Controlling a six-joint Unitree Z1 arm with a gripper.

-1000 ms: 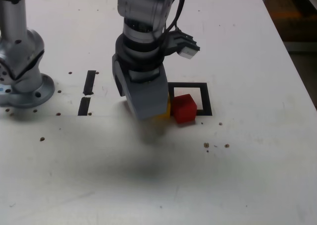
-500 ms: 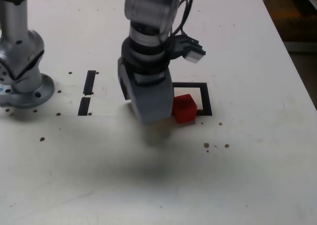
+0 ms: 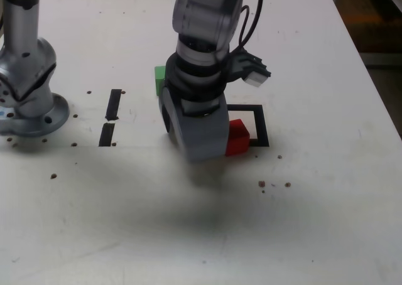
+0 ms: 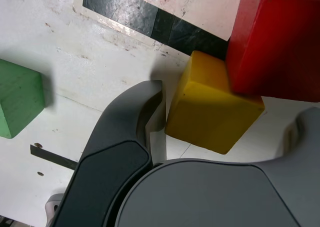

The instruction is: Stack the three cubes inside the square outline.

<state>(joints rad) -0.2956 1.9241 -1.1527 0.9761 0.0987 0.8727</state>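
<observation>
I judge I'm at the first pick, lining up on the yellow block (image 4: 212, 107), which sits between the two fingers of my gripper (image 4: 222, 119). The fingers stand apart, and I see no grip on anything. The yellow block looks to be against the red block (image 4: 272, 44), though from this steep angle I can't swear they touch. The red one lies over the near edge of the taped square (image 3: 260, 125) in the exterior view, partly hidden by the gripper, so I can't tell how much of it is inside. The green block (image 4: 20, 98) is well apart from those two, out past one finger; the exterior view shows it behind the arm (image 3: 200, 65), clear of the tape.

Nothing is stacked. Next I'd centre the fingers on the yellow block, check the far finger has room beside the red one, then close and lift straight up. Closing while off-centre could shove the red block or twist the yellow. I'd want the red one properly inside the outline before building on it. I can read no brand, label or writing anywhere.
</observation>
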